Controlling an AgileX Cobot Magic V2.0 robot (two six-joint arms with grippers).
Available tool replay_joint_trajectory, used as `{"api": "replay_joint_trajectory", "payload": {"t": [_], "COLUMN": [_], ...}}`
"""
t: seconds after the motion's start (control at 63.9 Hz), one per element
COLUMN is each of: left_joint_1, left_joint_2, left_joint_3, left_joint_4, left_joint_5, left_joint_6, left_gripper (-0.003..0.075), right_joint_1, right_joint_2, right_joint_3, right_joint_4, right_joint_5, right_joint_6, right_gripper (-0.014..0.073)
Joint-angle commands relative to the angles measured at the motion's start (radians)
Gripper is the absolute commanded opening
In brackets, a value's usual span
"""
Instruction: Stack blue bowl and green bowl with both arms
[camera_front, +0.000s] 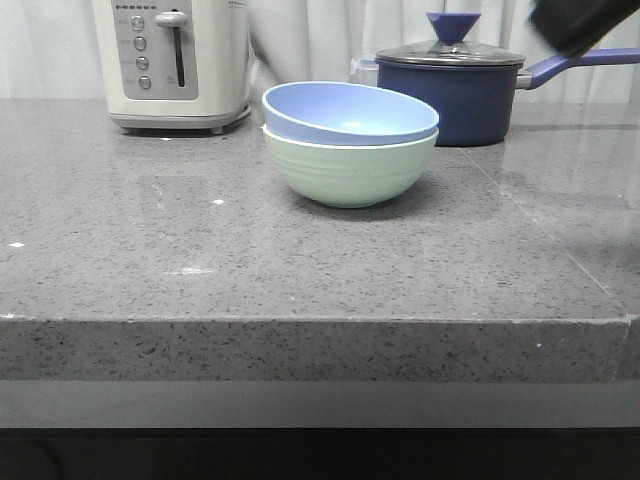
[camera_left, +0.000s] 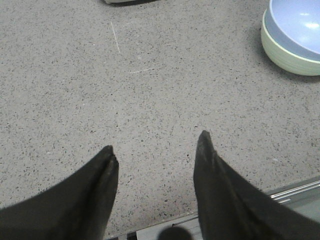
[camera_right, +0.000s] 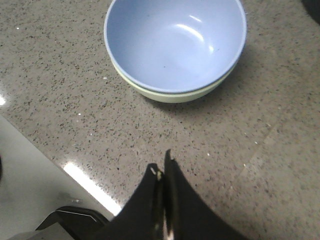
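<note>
On speckled stone (camera_front: 150, 240), glossy blue bowl (camera_front: 345, 112) nests in smooth green bowl (camera_front: 350, 172).

Grey speckled countertop (camera_front: 150, 260) — pale curtain (camera_front: 320, 35)

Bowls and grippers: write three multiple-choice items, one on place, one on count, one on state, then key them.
1. Where is the blue bowl?
A. nested in the green bowl
B. beside the toaster, apart from the green bowl
C. upside down on the saucepan lid

2. How many bowls are on the counter?
A. one
B. two
C. three

3. How do the grippers stand?
A. both open
B. left shut, right open
C. left open, right shut

Key:
1 A: the blue rim sits tilted just above the green rim in the front view.
2 B: only the blue and green bowls show; the toaster and saucepan are no bowls.
3 C: the left gripper has a wide gap between its fingers, while the right gripper has its fingers pressed together, holding nothing.
</note>
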Motion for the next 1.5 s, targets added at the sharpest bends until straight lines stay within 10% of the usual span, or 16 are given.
{"api": "replay_joint_trajectory", "payload": {"t": [0.0, 0.251, 0.846, 1.159, 1.488], "left_joint_1": [0.002, 0.002, 0.002, 0.002, 0.002], "left_joint_2": [-0.001, -0.001, -0.001, -0.001, -0.001], "left_joint_3": [-0.026, -0.026, -0.026, -0.026, -0.026], "left_joint_4": [0.007, 0.007, 0.007, 0.003, 0.003], "left_joint_5": [-0.072, -0.072, -0.076, -0.072, -0.072], "left_joint_6": [-0.009, -0.009, -0.009, -0.009, -0.009], "left_gripper": [0.0347, 0.0347, 0.0342, -0.0021, -0.002], "right_joint_1": [-0.007, -0.007, -0.007, -0.007, -0.007], "right_joint_2": [-0.11, -0.309, -0.418, -0.418, -0.418], "right_joint_3": [-0.003, 0.057, 0.136, 0.136, 0.136], "right_joint_4": [-0.068, -0.302, -0.303, -0.303, -0.303], "right_joint_5": [-0.006, 0.061, 0.053, 0.052, 0.052], "right_joint_6": [0.086, 0.402, 0.407, 0.407, 0.407], "right_gripper": [-0.0054, -0.0054, -0.0054, -0.0054, -0.0054]}}
